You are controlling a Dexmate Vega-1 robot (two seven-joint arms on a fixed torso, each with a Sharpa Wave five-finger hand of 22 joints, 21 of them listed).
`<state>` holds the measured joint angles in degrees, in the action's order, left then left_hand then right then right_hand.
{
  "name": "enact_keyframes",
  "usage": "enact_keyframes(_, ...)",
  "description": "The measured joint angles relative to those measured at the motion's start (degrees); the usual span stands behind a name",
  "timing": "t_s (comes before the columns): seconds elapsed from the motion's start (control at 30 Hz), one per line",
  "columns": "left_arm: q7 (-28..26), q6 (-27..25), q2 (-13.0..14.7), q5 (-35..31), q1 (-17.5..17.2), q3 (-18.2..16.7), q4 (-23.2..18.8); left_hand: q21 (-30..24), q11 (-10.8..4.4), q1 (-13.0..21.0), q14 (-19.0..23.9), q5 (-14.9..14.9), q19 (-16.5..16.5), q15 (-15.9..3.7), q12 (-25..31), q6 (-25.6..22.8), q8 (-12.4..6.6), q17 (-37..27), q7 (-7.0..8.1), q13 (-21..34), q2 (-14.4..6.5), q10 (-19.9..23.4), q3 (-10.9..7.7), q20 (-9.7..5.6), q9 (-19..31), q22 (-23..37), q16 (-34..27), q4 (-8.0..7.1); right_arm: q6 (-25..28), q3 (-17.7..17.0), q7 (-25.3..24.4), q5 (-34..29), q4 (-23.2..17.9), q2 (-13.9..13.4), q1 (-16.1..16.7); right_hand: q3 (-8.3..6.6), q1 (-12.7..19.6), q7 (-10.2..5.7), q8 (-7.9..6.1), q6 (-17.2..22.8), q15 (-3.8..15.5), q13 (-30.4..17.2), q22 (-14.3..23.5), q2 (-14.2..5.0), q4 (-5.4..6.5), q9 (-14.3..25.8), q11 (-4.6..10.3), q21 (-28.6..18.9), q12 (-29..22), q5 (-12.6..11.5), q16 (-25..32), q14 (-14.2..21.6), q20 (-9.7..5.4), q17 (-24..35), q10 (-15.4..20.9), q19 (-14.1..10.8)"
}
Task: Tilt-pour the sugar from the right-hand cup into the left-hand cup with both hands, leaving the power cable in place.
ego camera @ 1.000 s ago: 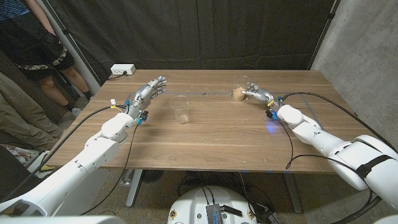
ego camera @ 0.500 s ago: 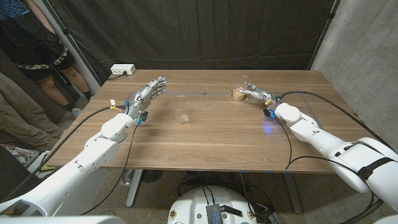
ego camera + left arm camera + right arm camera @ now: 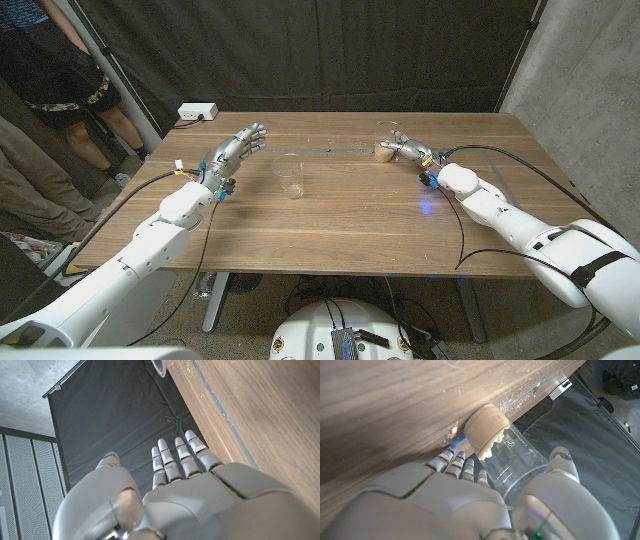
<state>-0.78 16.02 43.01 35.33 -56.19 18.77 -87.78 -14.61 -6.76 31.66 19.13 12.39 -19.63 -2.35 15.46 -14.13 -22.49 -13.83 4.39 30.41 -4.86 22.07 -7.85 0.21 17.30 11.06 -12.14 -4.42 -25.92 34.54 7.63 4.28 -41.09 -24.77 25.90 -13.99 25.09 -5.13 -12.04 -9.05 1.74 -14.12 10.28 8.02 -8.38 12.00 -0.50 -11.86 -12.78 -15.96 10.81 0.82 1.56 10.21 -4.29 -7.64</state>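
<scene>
A clear cup (image 3: 385, 141) with a plug of brown sugar (image 3: 486, 426) in its bottom stands at the table's back right. My right hand (image 3: 410, 151) is open around it, with the fingers (image 3: 461, 466) on one side of the cup (image 3: 512, 467) and the thumb on the other. An empty clear cup (image 3: 289, 177) stands left of the middle, and its rim (image 3: 161, 366) also shows in the left wrist view. My left hand (image 3: 236, 149) hovers to that cup's left, apart from it, holding nothing with its fingers (image 3: 178, 457) stretched out. A thin pale line (image 3: 332, 150) runs across the table between the cups.
A white power strip (image 3: 197, 113) lies at the table's back left corner. Loose sugar grains (image 3: 532, 391) dot the wood near the full cup. A person (image 3: 55, 70) stands off the table's left side. Black cables trail along both arms.
My right hand has moved in a little further around the sugar cup. The left hand and the empty cup have not moved.
</scene>
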Motion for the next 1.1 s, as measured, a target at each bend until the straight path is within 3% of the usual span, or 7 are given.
enact_keyframes(0.87, 1.2, 0.5, 0.0, 0.7, 0.0, -0.4, 1.3, 0.0, -0.11, 0.0, 0.0, 0.0, 0.0, 0.00, -0.2, 0.0, 0.00, 0.0, 0.00, 0.0, 0.0, 0.1, 0.01, 0.00, 0.0, 0.0, 0.0, 0.01, 1.8, -0.2, -2.9, 0.5, -0.5, 2.5, 0.5, 0.24, 0.5, 0.00, 0.00, 0.0, 0.15, 0.0, 0.0, -0.45, 0.24, 0.0, -0.81, 0.3, 0.0, 0.4, 0.0, 0.4, 1.16, 0.1, -0.2, 0.7)
enact_keyframes(1.1, 1.6, 0.8, -0.1, 0.9, 0.1, -0.4, 2.0, 0.2, -0.21, 0.0, 0.0, 0.0, 0.0, 0.00, -0.2, 0.0, 0.00, 0.0, 0.00, 0.0, 0.0, 0.2, 0.17, 0.00, 0.0, 0.0, 0.0, 0.17, 1.9, -0.2, -3.8, 0.6, -0.3, 3.5, 0.7, 0.24, 1.4, -0.20, -0.28, 0.7, 0.34, -0.1, 0.3, -1.39, 0.24, 0.1, 1.48, 0.0, -1.7, 0.4, 0.7, 3.2, 1.09, 0.2, 2.7, 0.7)
